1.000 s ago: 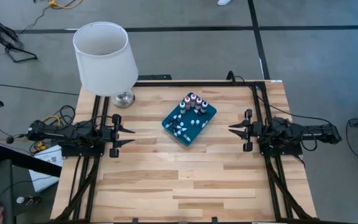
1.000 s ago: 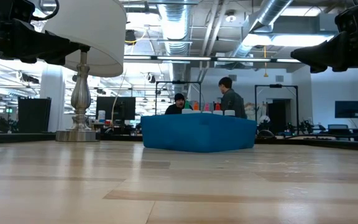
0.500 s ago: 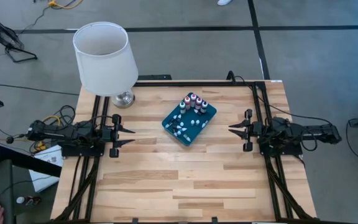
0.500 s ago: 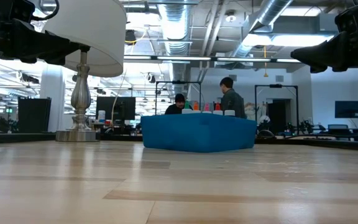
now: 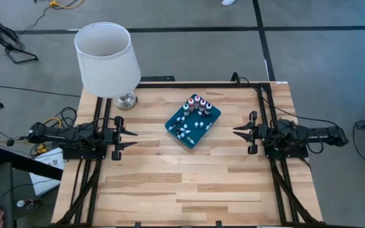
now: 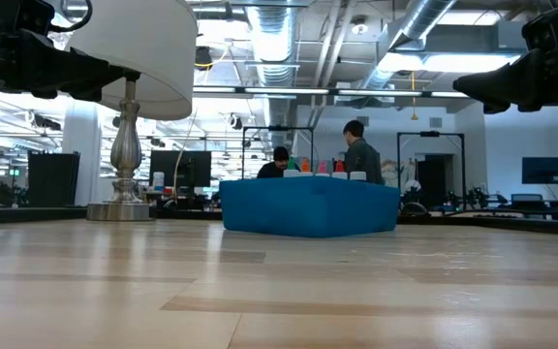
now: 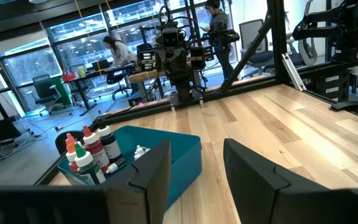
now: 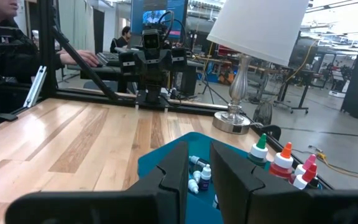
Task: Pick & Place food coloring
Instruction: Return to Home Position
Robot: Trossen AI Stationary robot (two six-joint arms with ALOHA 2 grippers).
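While both arms wait at the table's sides, the teal tray sits turned at an angle near the middle of the wood and holds all the food coloring. Taller bottles with red, orange and green caps stand upright at the tray's 1 o'clock end. Small whitish ones lie loose toward its 7 o'clock end. Seen from above, the left gripper is at the tray's 9 o'clock, well apart from it, fingers spread and empty. The right gripper is at 3 o'clock, also well apart, fingers parted by a narrower gap and holding nothing. A white-shaded lamp stands at the table's 11 o'clock corner.
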